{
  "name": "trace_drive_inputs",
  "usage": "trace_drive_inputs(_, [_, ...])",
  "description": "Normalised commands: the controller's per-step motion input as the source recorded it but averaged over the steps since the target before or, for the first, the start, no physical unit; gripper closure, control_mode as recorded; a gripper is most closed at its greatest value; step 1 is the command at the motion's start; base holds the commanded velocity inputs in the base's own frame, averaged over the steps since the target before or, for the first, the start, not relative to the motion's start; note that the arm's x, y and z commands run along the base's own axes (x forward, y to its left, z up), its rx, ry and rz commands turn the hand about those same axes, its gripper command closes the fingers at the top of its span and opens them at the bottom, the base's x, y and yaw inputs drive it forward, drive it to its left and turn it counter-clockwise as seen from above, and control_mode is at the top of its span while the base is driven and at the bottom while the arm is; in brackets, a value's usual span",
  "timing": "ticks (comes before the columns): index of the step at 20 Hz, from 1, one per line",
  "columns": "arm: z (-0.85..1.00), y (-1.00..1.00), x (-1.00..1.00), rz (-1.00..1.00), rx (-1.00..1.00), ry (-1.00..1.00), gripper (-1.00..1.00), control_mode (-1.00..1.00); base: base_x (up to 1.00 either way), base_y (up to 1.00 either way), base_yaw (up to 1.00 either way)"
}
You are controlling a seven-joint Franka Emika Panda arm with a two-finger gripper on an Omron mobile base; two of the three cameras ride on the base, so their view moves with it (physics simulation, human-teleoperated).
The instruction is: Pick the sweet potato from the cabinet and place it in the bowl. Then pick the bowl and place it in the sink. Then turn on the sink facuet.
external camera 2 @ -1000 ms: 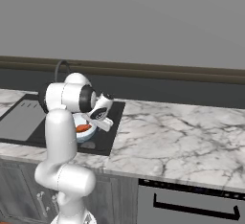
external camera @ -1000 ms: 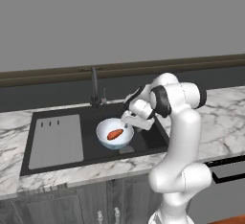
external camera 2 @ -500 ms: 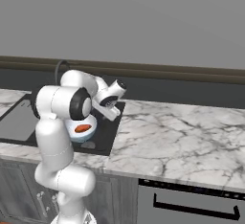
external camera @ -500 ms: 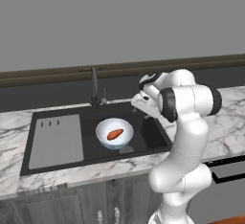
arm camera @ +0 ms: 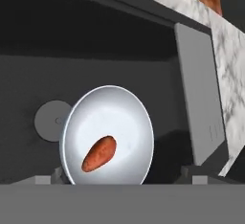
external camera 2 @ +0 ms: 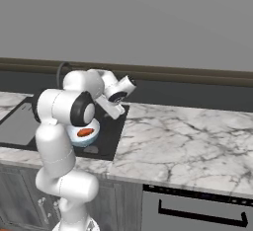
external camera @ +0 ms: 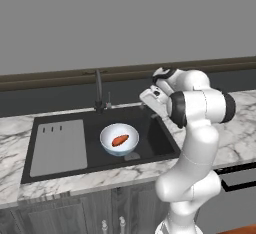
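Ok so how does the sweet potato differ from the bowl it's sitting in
The sweet potato is small, oblong and reddish-orange; the bowl is round, much wider, white inside with a pale blue-grey outside. The sweet potato lies on its side, angled across the bowl's floor, while the bowl stands upright and open. The sweet potato is held by the bowl; the bowl rests on the sink floor. Both sit inside the black basin.
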Motion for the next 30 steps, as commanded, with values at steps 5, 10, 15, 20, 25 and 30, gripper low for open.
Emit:
trace_drive_inputs(5, [0.17, 0.31, 0.00, -0.18, 0.16, 0.09, -1.00, -1.00, 0.00, 0.00, 0.00])
trace_drive_inputs(10, [0.24, 0.62, 0.01, -0.43, 0.23, 0.16, -1.00, -1.00, 0.00, 0.00, 0.00])
trace_drive_inputs(15, [0.00, 0.70, 0.19, -0.47, 0.17, 0.24, -1.00, -1.00, 0.00, 0.00, 0.00])
trace_drive_inputs(20, [0.06, 0.18, 0.23, -0.41, 0.26, 0.32, -1.00, -1.00, 0.00, 0.00, 0.00])
trace_drive_inputs(25, [0.03, 0.00, 0.24, -0.33, 0.31, 0.31, -1.00, -1.00, 0.00, 0.00, 0.00])
trace_drive_inputs(30, [0.00, 0.00, 0.36, -0.21, 0.24, 0.17, -1.00, -1.00, 0.00, 0.00, 0.00])
